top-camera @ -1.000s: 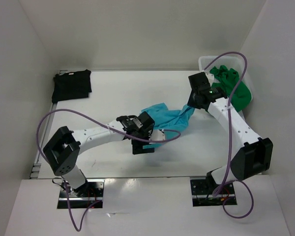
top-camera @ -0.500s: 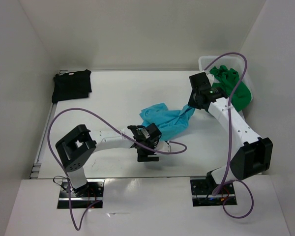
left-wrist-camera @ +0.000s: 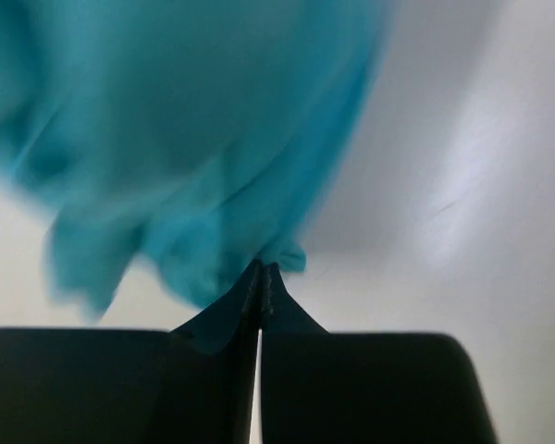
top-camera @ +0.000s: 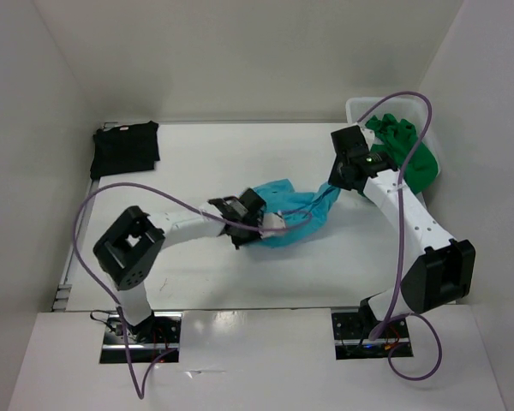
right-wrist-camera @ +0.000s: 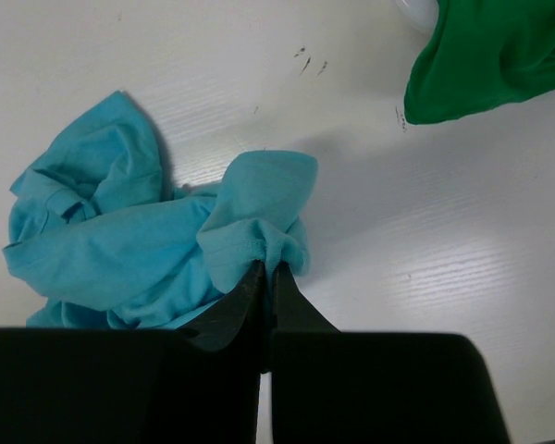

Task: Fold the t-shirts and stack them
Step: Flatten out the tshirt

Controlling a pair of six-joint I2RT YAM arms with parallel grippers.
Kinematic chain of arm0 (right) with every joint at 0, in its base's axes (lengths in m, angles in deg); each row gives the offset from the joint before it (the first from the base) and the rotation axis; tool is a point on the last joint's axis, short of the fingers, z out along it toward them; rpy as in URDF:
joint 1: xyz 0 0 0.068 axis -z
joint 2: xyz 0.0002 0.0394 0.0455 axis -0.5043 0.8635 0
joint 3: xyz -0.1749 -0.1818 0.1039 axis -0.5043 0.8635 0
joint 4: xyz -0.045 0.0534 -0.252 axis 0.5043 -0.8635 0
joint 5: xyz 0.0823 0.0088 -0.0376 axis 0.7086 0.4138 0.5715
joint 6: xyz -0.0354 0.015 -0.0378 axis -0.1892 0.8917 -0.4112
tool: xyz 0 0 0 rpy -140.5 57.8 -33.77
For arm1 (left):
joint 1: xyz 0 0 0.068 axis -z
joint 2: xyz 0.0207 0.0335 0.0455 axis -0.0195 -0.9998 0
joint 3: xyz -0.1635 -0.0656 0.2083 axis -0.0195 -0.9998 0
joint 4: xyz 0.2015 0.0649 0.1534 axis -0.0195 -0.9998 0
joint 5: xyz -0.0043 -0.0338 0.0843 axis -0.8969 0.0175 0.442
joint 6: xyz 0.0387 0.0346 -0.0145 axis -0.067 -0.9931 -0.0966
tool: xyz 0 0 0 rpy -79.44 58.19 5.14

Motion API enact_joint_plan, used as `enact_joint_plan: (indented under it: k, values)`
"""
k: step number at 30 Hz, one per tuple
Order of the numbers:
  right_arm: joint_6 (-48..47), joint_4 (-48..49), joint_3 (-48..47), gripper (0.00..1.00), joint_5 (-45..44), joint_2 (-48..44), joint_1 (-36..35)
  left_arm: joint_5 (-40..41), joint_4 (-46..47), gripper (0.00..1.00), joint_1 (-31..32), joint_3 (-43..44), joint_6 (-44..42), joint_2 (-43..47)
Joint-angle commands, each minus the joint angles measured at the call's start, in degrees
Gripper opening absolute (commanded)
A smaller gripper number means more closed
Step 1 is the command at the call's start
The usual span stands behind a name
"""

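Note:
The turquoise t-shirt (top-camera: 295, 208) lies crumpled mid-table, stretched between both arms. My left gripper (top-camera: 272, 224) is at its near-left edge, and the left wrist view shows this gripper (left-wrist-camera: 262, 270) shut on a fold of the blurred turquoise cloth (left-wrist-camera: 185, 139). My right gripper (top-camera: 331, 192) holds the far-right end; in the right wrist view it (right-wrist-camera: 266, 268) is shut on a bunched hem of the turquoise t-shirt (right-wrist-camera: 120, 231). The black t-shirt (top-camera: 126, 147) lies folded at the far left. The green t-shirt (top-camera: 404, 147) hangs crumpled out of the basket.
A white basket (top-camera: 354, 107) stands in the far right corner against the wall, and green cloth (right-wrist-camera: 490, 55) spills over its side. White walls enclose the table on the left, back and right. The left arm's purple cable (top-camera: 137, 193) loops over the table.
The left gripper shifted slightly and came down beside the turquoise shirt and closed on its near edge. The right arm has stayed still, gripping the shirt.

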Motion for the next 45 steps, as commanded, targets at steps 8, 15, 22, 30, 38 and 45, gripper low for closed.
enact_joint_plan:
  k: [8,15,22,30,38,45]
  values:
    - [8.18,-4.41,16.80,0.28,13.91,-9.15,-0.51,4.11,-22.00,0.00,-20.47,0.61,-5.23,24.46]
    - [14.08,-4.94,17.91,0.59,15.52,-11.98,-3.95,-2.12,-27.89,0.00,-21.00,-7.58,-4.62,30.35]
    - [14.87,2.08,17.83,0.55,16.40,-9.45,-10.68,0.08,-29.22,0.00,-20.48,-9.95,-4.61,31.59]
    - [12.93,-6.77,-1.66,0.63,-6.89,17.50,-28.29,0.60,-27.03,0.00,-19.95,-9.95,-2.77,30.45]
    - [11.09,-6.26,-4.50,0.60,-12.26,23.78,-28.82,0.60,-27.02,0.00,-19.42,-9.95,-2.24,30.97]
    - [12.22,-3.98,-5.21,0.55,-11.65,24.31,-27.68,0.60,-27.02,0.00,-19.42,-9.95,-2.24,31.50]
